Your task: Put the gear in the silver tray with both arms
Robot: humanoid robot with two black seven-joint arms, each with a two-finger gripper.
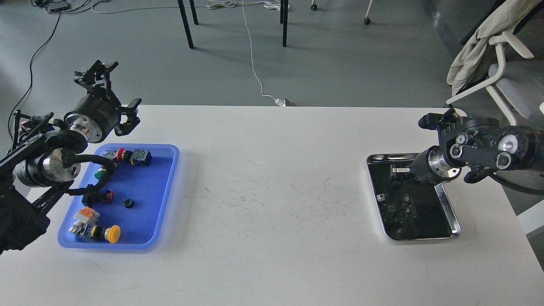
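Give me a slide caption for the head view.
Left gripper raised beyond the blue tray of parts; right gripper low over the silver tray.

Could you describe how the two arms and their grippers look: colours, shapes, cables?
Both arms are black with round joints. The left arm has a shiny silver ring at the wrist and a black cable looping beside it. Its left gripper is a black open-frame claw. The right arm shows silver-white round joint caps, a silver wrist ring and a black cable.
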